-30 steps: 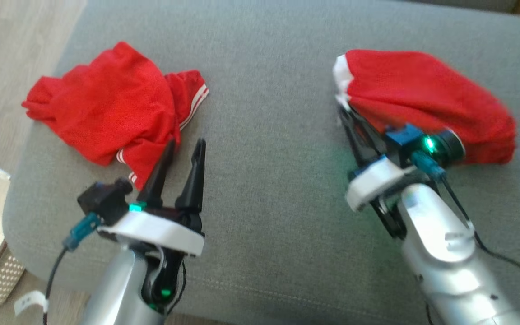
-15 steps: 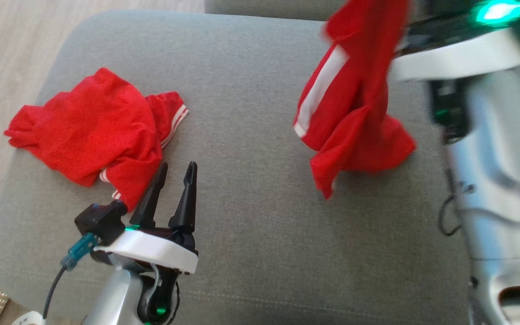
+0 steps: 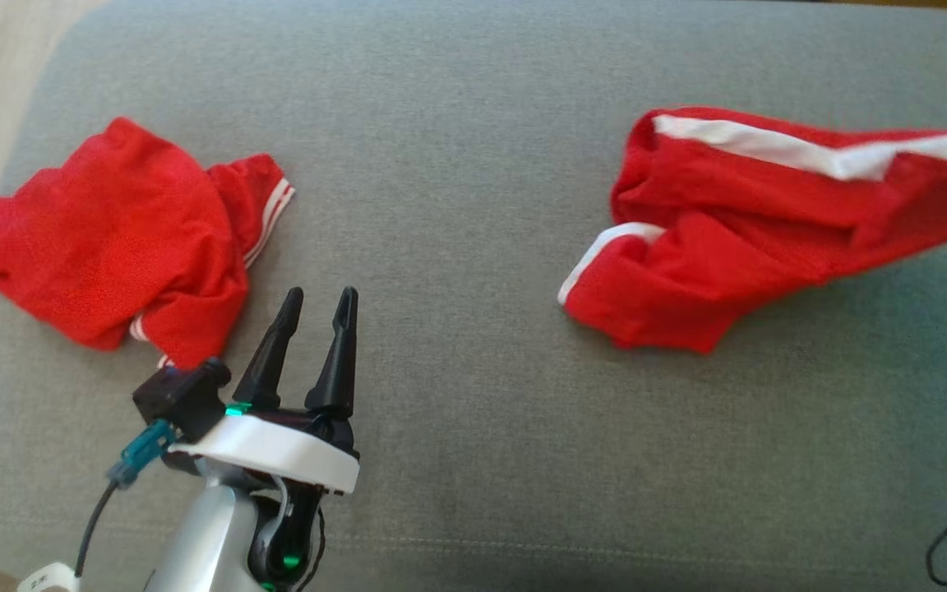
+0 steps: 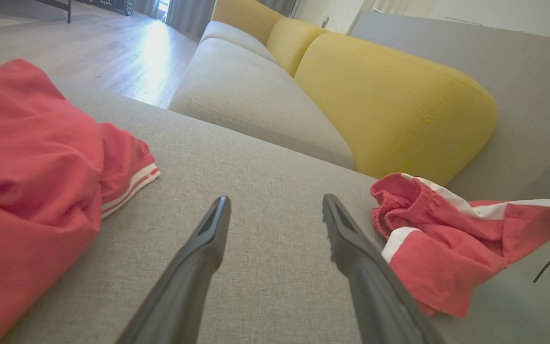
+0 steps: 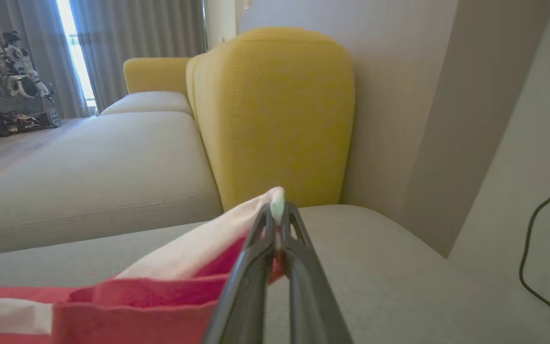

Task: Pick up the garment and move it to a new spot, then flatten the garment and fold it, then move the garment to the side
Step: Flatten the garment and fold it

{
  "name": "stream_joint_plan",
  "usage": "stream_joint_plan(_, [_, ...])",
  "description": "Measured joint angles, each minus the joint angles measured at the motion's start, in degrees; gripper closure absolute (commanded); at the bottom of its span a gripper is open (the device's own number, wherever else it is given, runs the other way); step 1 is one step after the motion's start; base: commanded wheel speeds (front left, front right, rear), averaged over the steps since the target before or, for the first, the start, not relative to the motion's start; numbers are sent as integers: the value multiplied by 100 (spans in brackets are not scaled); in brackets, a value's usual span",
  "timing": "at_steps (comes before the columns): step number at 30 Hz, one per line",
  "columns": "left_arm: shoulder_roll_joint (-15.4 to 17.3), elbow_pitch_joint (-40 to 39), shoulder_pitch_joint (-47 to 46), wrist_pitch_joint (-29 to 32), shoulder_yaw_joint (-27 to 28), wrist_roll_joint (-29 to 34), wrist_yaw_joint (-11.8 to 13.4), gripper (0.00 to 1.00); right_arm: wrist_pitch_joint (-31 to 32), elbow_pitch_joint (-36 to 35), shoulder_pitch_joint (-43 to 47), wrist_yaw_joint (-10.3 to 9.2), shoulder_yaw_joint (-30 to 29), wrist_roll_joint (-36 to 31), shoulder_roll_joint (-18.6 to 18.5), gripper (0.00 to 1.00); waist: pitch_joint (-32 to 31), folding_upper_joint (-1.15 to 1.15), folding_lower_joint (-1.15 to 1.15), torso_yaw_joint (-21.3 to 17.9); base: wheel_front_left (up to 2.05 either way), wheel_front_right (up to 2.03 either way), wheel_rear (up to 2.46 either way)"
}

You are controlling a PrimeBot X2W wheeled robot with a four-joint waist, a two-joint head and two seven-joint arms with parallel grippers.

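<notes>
Since half a second back, the soft red fabric garment with the broad white stripe (image 3: 712, 271) has gone from a bunched drape hanging off the raised right arm to a stretched-out shape. Its bulk now lies on the grey woven sofa cushion (image 3: 457, 164) at centre right of the head view, and the striped edge runs off the right side of the frame. Camera shifted too, so I wouldn't read much into the rest.

Right claw (image 5: 279, 209) is clenched on that garment's white edge. The right wrist view shows the white tip pinched between its fingers, with a fat yellow back cushion (image 5: 275, 110) behind. Left claw (image 3: 321, 294) is released, jaws apart, holding nothing, at lower left of the head view, just beside a second crumpled red garment with thin white stripes (image 3: 103, 255).

Handling-wise it looks light and floppy with zero stiffness, so from one pinch it'll sag and fold on itself. My guess is the white band is the firmest place to hold, with the left claw taking a far corner to spread it flat.
</notes>
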Motion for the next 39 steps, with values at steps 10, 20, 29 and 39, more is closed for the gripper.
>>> stream_joint_plan(10, [1, 22, -7, 1, -32, 8, -31, 0, 324, -378, -5, 0, -1124, -923, 164, 1, -34, 0, 0, -243, 0, 0, 0])
stream_joint_plan(20, [1, 101, 1, 1, -26, 45, -32, 0, 90, -4, 156, 0, -155, -433, 165, 0, -265, 0, 0, -365, 0, 0, 0])
stream_joint_plan(29, [1, 99, 29, 1, -14, 46, -32, 0, -623, -381, 1168, 0, 1783, 1045, 166, 0, -411, 0, 0, -464, 0, 0, 0])
stream_joint_plan(39, [2, 100, 162, 1, -58, 46, -32, 0, -781, -698, 1807, 0, 2603, 1568, 166, 0, -465, 0, 0, -519, 0, 0, 0])
